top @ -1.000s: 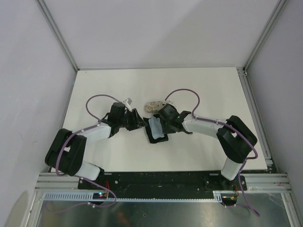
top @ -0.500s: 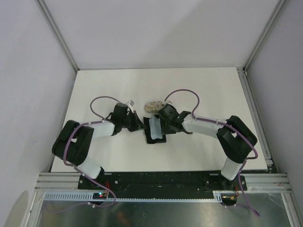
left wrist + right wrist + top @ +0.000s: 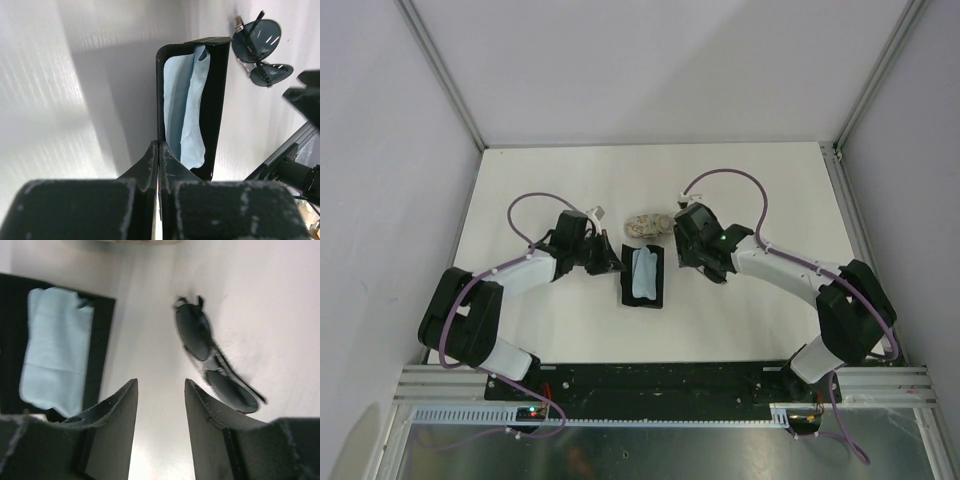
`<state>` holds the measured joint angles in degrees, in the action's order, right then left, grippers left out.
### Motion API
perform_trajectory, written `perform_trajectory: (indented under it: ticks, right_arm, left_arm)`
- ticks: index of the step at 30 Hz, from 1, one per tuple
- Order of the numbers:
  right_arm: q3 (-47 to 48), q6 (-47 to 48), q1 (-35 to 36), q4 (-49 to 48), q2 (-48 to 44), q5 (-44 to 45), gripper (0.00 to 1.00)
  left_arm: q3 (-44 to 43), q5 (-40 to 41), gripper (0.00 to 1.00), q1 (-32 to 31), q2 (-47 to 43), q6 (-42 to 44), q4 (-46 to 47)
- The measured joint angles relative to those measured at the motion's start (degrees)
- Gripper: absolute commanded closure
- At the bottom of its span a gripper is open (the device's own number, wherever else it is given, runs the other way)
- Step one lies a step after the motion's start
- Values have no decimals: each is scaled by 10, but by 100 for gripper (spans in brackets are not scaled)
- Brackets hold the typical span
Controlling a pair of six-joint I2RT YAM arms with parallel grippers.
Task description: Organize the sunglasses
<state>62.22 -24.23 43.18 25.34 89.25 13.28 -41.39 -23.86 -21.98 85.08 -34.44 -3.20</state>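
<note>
Right end effector (image 3: 160, 410) stands open, its two fingers (image 3: 116, 412) parted over bare tabletop (image 3: 160, 315) with nothing between them. In its wrist view the sunglasses (image 3: 194, 334), a thin dark wire-framed pair with rounded dark lenses, lie flat on the tabletop at about 1 o'clock from the gap, near the fingertips but not touching them. They run slantwise, one lens toward 12 o'clock and the other toward 3 o'clock. At about 10 o'clock lies an open black case (image 3: 102, 350) with a light blue cloth (image 3: 55, 350) inside it.

Left end effector (image 3: 158, 145) is closed, its fingers pressed flat together and gripping the black case's thin rim. Its tips sit partway along the left long side of the black case. From its wrist view the case runs away toward 12 o'clock, and the sunglasses lie past the case's right long side at about 1 o'clock, well apart from this end effector.

From above, the black case lies between the two end effectors, and a beige patterned case (image 3: 645, 224) sits just beyond it at 12 o'clock.
</note>
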Motion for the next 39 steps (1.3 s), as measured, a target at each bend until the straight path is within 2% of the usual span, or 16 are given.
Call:
perform_trajectory:
  ticks: [6, 12, 16, 22, 29, 36, 39]
  right_arm:
    - [0, 64, -36, 11, 2, 27, 58]
    - [0, 128, -38, 11, 42, 46, 55]
    - [0, 155, -58, 10, 77, 14, 52]
    - [-1, 169, -105, 8, 88, -27, 55]
    - [-1, 179, -97, 2, 110, -69, 56]
    - [1, 178, -82, -7, 128, -86, 71]
    - [1, 172, -80, -9, 129, -86, 75]
  left_arm:
    - [-7, 2, 100, 0, -1, 21, -52]
    - [-23, 1, 100, 0, -1, 40, -86]
    - [-30, 1, 100, 0, -1, 47, -94]
    - [-31, -2, 100, 0, -1, 50, -99]
    - [-31, -4, 100, 0, -1, 51, -100]
    - [-31, -4, 100, 0, -1, 51, -101]
    - [-31, -4, 100, 0, -1, 51, -101]
